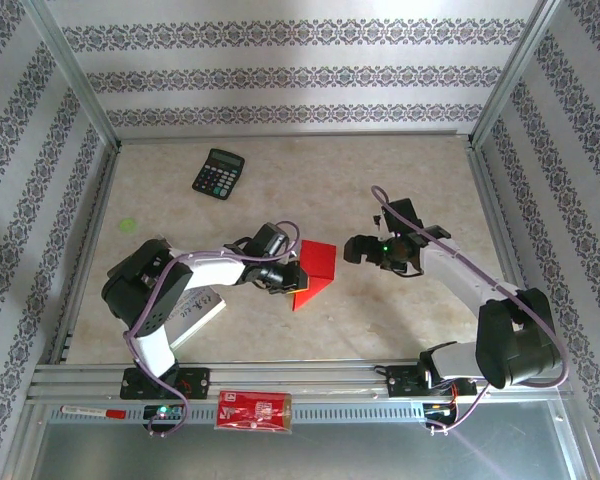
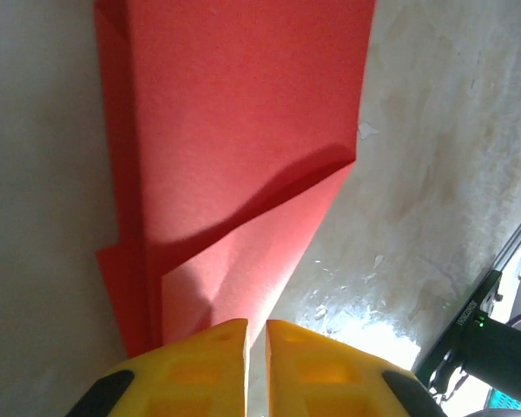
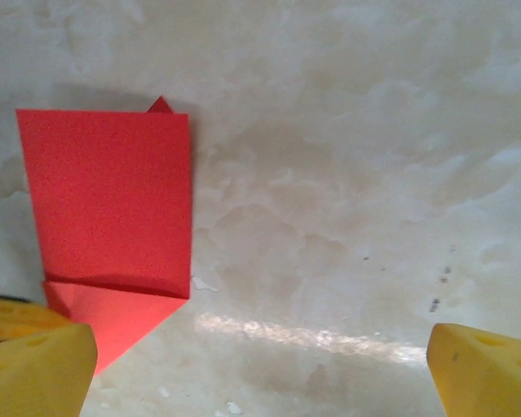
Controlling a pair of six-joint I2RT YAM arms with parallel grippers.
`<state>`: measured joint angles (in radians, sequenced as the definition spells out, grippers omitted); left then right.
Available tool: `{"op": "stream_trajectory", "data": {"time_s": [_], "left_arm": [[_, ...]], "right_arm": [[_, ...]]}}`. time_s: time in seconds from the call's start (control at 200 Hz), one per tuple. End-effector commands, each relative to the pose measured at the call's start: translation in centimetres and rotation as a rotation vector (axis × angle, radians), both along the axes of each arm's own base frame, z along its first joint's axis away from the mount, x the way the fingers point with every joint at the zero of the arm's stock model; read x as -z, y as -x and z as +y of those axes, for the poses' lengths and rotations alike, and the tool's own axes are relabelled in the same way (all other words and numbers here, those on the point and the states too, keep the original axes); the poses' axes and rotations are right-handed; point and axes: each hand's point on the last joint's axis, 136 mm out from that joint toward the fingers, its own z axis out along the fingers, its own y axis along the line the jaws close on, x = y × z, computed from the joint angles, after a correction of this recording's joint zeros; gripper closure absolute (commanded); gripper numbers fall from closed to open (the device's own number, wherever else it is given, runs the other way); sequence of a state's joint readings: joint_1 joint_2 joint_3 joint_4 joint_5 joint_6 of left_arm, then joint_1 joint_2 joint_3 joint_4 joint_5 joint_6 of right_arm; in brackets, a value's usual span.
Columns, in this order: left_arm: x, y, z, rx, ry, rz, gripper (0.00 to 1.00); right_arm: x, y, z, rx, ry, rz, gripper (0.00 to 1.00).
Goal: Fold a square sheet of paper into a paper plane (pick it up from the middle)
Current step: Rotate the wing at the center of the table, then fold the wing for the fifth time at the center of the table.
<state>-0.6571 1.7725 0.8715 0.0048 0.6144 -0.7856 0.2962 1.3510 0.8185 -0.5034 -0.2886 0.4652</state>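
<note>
Red sheet [image 1: 320, 262], one; left tool [image 1: 292, 280], right tool [image 1: 352, 250].

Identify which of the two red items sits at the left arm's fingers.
The plain bright red folded paper, with the left fingers closing at it; the red printed rectangular packet lies apart on the near rail.

Left claw [image 2: 257, 334] — fingers nearly together — at folded red paper [image 2: 243, 130].

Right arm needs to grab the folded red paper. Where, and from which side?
Probably the red paper sheet's long straight edge nearest the right gripper, approached from that side with open jaws. The top layer looks slightly lifted there, while the left gripper is closing at the pointed end.
</note>
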Motion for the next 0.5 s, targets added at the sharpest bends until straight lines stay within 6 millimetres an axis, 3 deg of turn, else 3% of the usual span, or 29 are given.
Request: {"op": "stream_trajectory", "data": {"time_s": [0.0, 0.285, 0.495], "left_arm": [[-0.1, -0.5, 0.2, 0.002, 0.020, 0.005, 0.90], [1.7, 0.2, 0.6, -0.047, 0.124, 0.097, 0.96], [2.3, 0.4, 1.6, -0.072, 0.153, 0.128, 0.99]], "right_arm": [[0.6, 1.5, 3.0, -0.085, -0.159, 0.039, 0.07], [1.6, 1.7, 7.1, -0.130, -0.277, 0.074, 0.39], [3.3, 2.0, 8.4, -0.138, -0.312, 0.148, 0.49]]}}
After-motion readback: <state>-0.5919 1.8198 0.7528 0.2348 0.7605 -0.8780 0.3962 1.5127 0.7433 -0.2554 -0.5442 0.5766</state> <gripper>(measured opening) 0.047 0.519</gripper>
